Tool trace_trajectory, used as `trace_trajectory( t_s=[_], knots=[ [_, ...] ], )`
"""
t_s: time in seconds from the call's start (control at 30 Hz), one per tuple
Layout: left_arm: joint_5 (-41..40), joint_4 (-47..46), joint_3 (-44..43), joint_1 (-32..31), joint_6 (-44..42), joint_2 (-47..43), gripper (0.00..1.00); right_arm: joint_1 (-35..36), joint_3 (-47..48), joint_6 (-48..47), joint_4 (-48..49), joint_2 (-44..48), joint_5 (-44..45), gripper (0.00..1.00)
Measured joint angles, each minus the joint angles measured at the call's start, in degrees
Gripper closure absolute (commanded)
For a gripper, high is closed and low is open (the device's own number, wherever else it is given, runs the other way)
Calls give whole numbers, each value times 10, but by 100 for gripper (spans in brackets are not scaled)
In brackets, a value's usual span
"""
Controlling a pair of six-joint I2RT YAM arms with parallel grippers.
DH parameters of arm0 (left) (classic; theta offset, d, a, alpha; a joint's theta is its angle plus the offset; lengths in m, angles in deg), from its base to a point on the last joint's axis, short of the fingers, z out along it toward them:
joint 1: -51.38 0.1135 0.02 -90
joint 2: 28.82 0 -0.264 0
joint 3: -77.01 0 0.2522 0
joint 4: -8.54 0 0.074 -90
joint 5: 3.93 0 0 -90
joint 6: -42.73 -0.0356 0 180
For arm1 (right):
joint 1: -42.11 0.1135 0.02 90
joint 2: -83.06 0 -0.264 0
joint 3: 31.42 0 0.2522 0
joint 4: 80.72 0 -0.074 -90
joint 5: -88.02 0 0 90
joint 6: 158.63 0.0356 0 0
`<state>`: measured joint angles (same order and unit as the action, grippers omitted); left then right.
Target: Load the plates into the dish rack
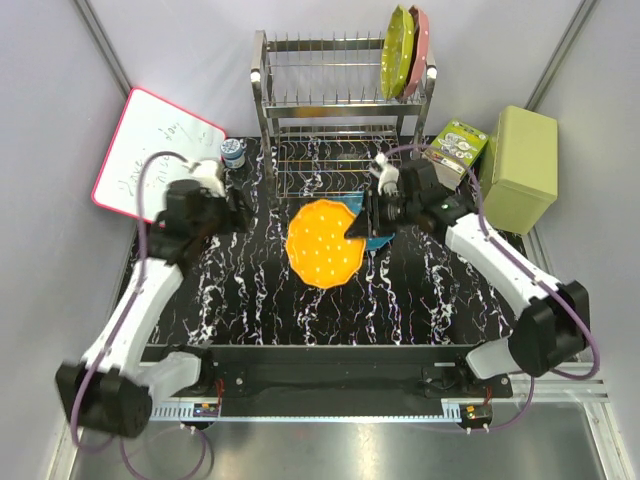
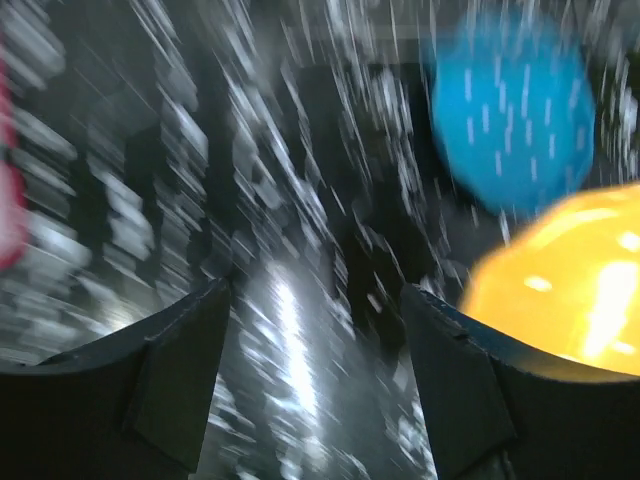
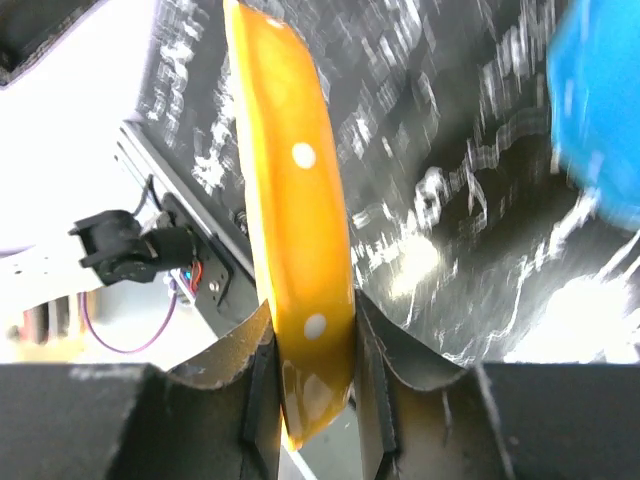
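My right gripper is shut on the rim of the orange plate, which it holds tilted just above the table's middle. A good part of the blue plate shows from behind the orange one; it lies on the table. The dish rack stands at the back, with the yellow-green plate and the pink plate upright in its top tier at the right. My left gripper is open and empty, left of the orange plate and blue plate.
A whiteboard with a red frame leans at the back left, with a small jar beside it. At the back right stand a pale green box and a printed carton. The left wrist view is motion-blurred.
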<state>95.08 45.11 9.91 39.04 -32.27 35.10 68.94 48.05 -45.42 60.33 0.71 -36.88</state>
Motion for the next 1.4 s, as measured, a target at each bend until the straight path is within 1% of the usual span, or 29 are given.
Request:
trace_trajectory(
  t_s=[0.1,0.17,0.23,0.27,0.37,0.43,0.53,0.57,0.6,0.67,0.73,0.8,0.83,0.93,0.97,1.0,1.1,1.23,1.33,1.4],
  knots=[
    [-49,-2,-27,33,-63,-86,16,0,113,-54,-68,11,3,100],
    [-84,-2,-29,37,-91,-135,16,0,192,-88,-113,10,6,100],
    [-111,0,-29,39,-108,-165,16,0,283,-122,-158,2,13,100],
    [-121,1,-28,40,-113,-172,16,0,327,-132,-180,-5,14,100],
    [-140,5,-19,48,-119,-177,16,0,509,-151,-224,-50,22,100],
    [-144,12,-8,54,-117,-176,16,2,649,-155,-236,-97,42,100],
    [-141,21,5,59,-108,-177,16,17,853,-173,-241,-178,108,100],
    [-138,22,8,60,-104,-178,16,26,910,-185,-234,-205,143,100],
    [-135,22,12,60,-100,-180,16,34,941,-197,-221,-222,175,100],
    [-129,22,20,61,-91,-186,17,56,954,-228,-162,-242,256,100],
    [-120,21,32,62,-77,-195,18,79,910,-270,-75,-246,349,100],
    [-116,22,43,65,-64,-205,18,96,868,-311,8,-256,421,100],
    [-113,22,49,67,-57,-210,18,101,865,-329,34,-270,447,100],
    [-109,24,68,72,-41,-229,18,115,919,-399,123,-353,535,100],
    [-108,24,74,73,-38,-235,15,119,940,-421,152,-381,558,100],
    [-108,24,79,74,-35,-240,1,121,948,-441,180,-402,576,100],
    [-111,24,90,74,-29,-247,1,125,933,-499,245,-426,618,100],
    [-115,24,101,74,-27,-245,1,125,928,-565,294,-435,651,100],
    [-117,24,103,74,-28,-236,1,121,921,-598,347,-433,671,100],
    [-121,24,104,74,-28,-229,1,116,918,-613,364,-433,675,100]
  ],
)
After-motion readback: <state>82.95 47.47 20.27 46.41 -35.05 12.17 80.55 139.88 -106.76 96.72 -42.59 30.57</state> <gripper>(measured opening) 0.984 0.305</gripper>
